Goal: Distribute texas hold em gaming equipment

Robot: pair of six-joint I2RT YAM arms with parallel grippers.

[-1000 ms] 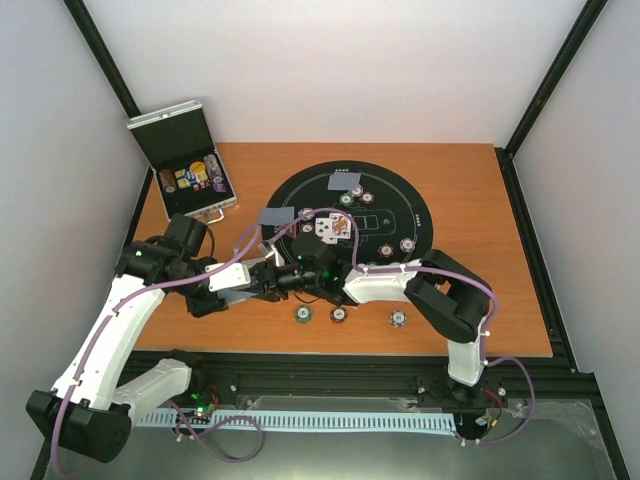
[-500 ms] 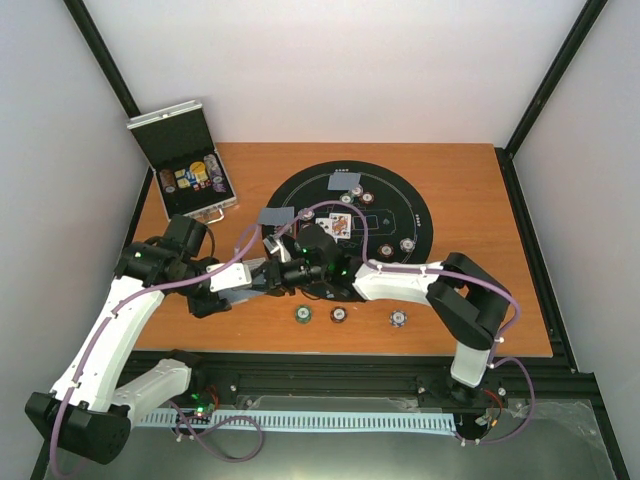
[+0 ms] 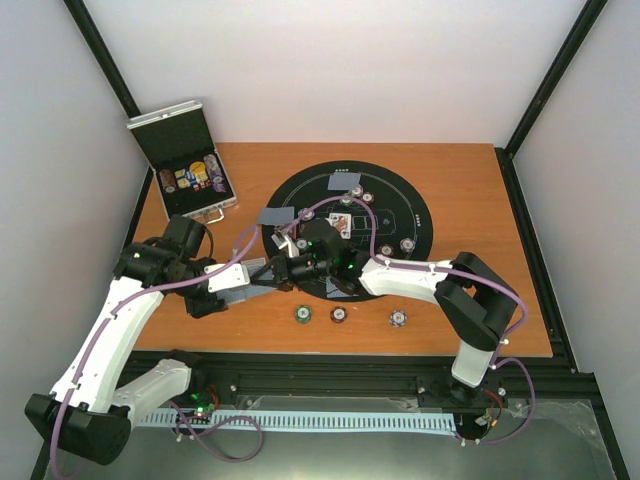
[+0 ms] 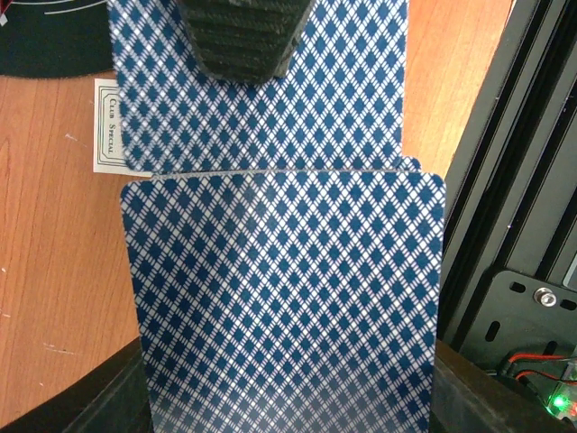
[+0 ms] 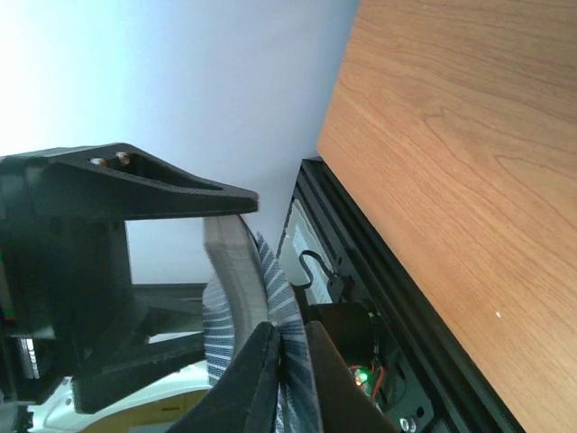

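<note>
Top view: bright, even, diffuse light from above; pale walls near white at upper centre; soft, short shadows beneath the arms on the table (image 3: 470, 200); frame posts lean outward at the left and right edges; focus sharp throughout. Left wrist view: playing cards (image 4: 284, 298) crisp at mid-frame; lattice pattern fades to a grey sheen along the bottom edge. Right wrist view: wall washed out to white-blue at upper left; right gripper (image 5: 287, 341) a dark, soft-focus silhouette at the bottom; wood grain clear at right.
</note>
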